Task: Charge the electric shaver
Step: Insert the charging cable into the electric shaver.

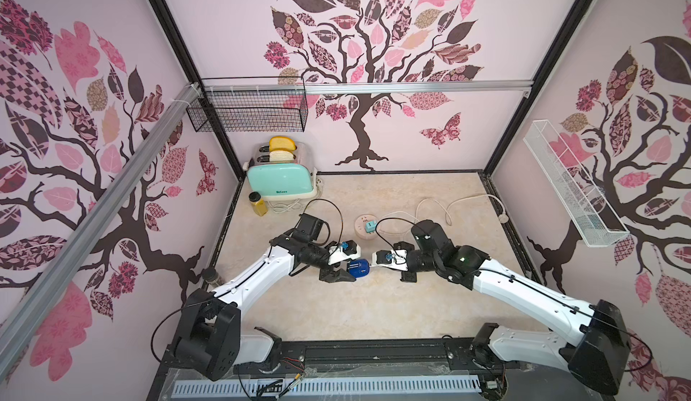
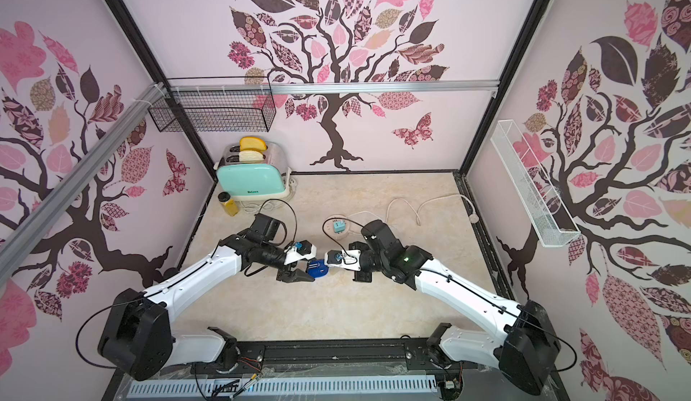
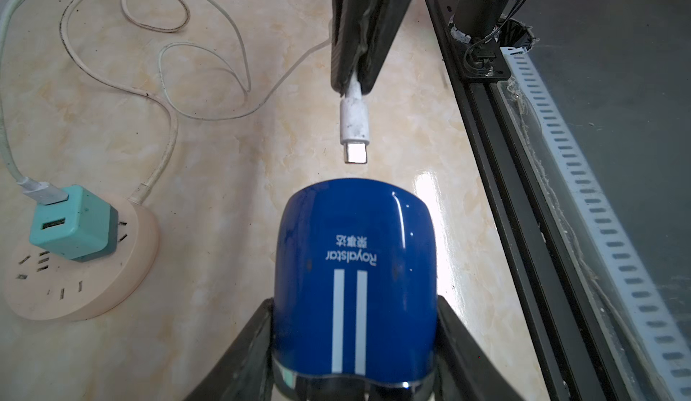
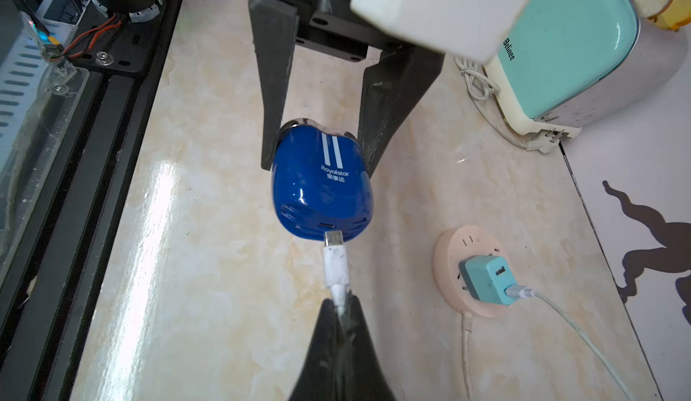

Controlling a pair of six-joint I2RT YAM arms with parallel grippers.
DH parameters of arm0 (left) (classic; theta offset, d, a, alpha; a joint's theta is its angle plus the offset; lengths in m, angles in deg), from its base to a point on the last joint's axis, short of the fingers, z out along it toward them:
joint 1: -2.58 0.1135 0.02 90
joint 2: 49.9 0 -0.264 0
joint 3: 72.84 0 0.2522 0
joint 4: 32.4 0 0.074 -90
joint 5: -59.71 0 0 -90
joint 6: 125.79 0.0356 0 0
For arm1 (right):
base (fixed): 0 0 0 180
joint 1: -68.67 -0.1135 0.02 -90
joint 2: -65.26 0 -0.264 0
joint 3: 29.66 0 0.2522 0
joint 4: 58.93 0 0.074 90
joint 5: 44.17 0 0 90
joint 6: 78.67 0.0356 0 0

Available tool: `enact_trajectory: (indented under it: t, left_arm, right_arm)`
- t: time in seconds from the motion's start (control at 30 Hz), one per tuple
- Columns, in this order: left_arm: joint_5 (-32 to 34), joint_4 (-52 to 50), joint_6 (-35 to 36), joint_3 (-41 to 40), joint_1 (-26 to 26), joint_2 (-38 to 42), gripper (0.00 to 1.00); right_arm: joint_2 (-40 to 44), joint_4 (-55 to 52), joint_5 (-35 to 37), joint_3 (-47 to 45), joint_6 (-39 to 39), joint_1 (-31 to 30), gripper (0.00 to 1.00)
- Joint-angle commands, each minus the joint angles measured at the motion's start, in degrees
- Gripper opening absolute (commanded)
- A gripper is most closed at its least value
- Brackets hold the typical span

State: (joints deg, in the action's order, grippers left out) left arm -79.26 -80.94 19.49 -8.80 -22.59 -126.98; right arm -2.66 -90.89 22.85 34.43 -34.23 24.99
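At the bottom of the left wrist frame, the left gripper (image 3: 355,300) has its two black fingers (image 3: 246,347) clamped on the sides of the electric shaver (image 3: 355,253) — blue, two white stripes, silver head toward the wrist. In both top views the shaver sits mid-frame between the two grippers, over the marbled tabletop (image 1: 374,305). The right gripper (image 4: 339,304) is closed on the rear of a white USB-C plug (image 4: 336,264); its metal tip is just short of the shaver's port — not inserted. Lower left in the left wrist frame, a teal USB adapter (image 3: 71,227) is plugged into a round pink power strip (image 3: 86,290).
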Motion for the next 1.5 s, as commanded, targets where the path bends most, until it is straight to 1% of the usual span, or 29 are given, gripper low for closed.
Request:
enact_trajectory:
  t: [0.0, 0.27, 0.7, 1.0, 1.47]
  left_arm:
    - [-1.82, 1.12, -0.44, 1.09, -0.22, 0.88, 0.00]
    - [-1.92, 1.43, -0.56, 0.87, -0.23, 0.87, 0.00]
    - [-2.01, 1.11, -0.73, 1.08, -0.23, 0.88, 0.00]
    - [-1.97, 2.29, -1.92, 0.97, -0.22, 0.76, 0.00]
    - [-1.92, 3.18, -2.65, 0.53, -0.14, 0.81, 0.00]
  right_arm:
    - [-0.50, -1.04, -0.33, 1.68, -1.02, -0.55, 0.00]
    - [-1.15, -0.74, -0.25, 2.05, -0.60, -0.89, 0.00]
    - [-2.43, 2.59, 2.65, 2.41, 1.82, -1.27, 0.00]
    - [-3.18, 0.08, 5.15, 3.42, 1.22, -2.47, 0.00]
    - [-2.38, -0.96, 4.88, 3.99, 1.00, -3.18, 0.00]
